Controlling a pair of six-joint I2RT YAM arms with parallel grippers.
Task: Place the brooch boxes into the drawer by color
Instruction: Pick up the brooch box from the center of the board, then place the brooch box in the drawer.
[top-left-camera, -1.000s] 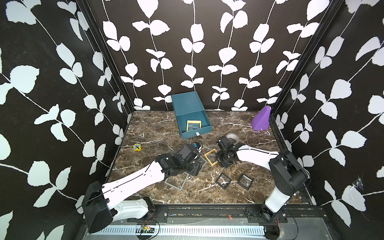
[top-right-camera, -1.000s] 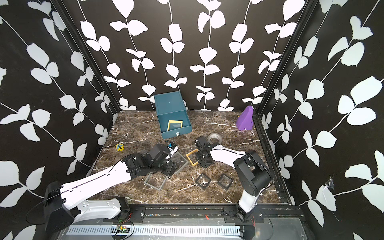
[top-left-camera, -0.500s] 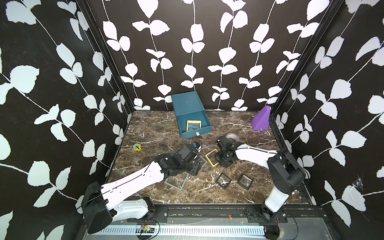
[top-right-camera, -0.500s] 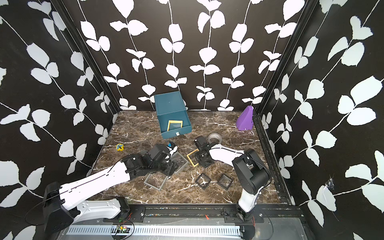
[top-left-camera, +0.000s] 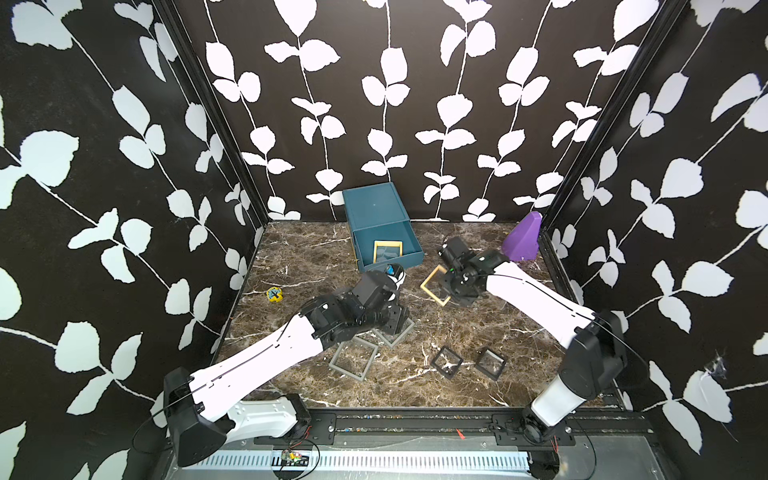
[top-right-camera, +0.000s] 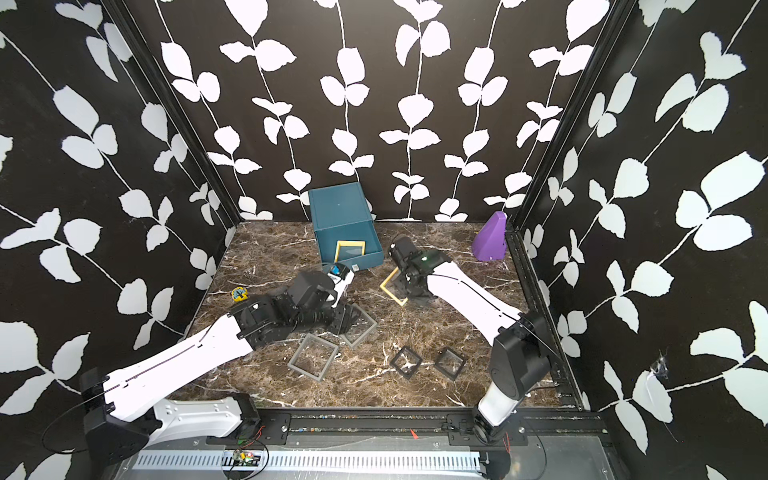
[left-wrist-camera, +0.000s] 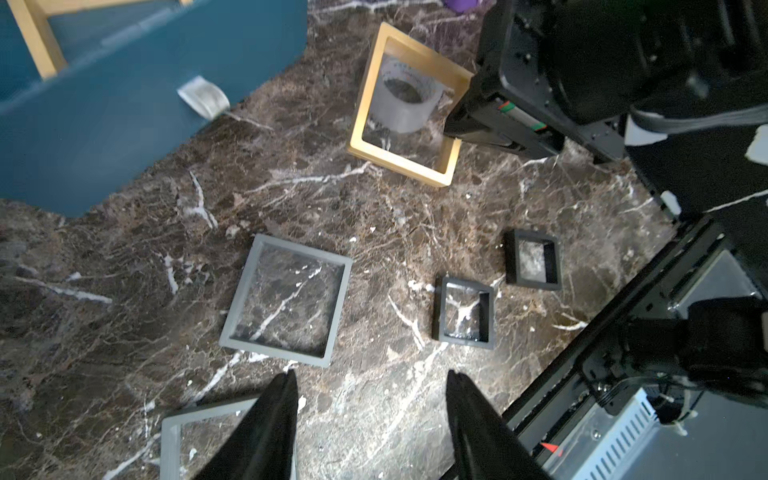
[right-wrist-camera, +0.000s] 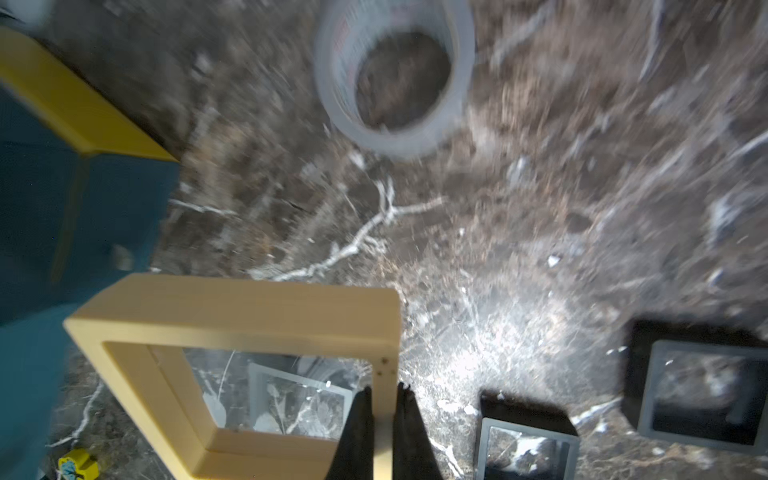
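My right gripper (right-wrist-camera: 384, 390) is shut on one side of a yellow brooch box (right-wrist-camera: 232, 299), which hangs tilted well above the marble near the drawer (top-left-camera: 376, 208). The teal chest's top drawer is pulled out, and a second yellow box (top-left-camera: 387, 252) lies in it. My left gripper (left-wrist-camera: 371, 378) hovers open over bare marble between two grey boxes (left-wrist-camera: 286, 299) (left-wrist-camera: 199, 432). Two black boxes (top-left-camera: 446, 361) (top-left-camera: 490, 363) lie flat near the front.
A clear tape roll (right-wrist-camera: 395, 79) stands behind the held box. The purple wedge (top-left-camera: 521, 239) sits in the back right corner. A small yellow toy (top-left-camera: 274, 294) lies at the left. A black rail (top-left-camera: 415, 419) borders the front edge.
The right gripper has shut on the yellow box and raised it off the marble, tilted, toward the drawer. The left arm has risen a little.
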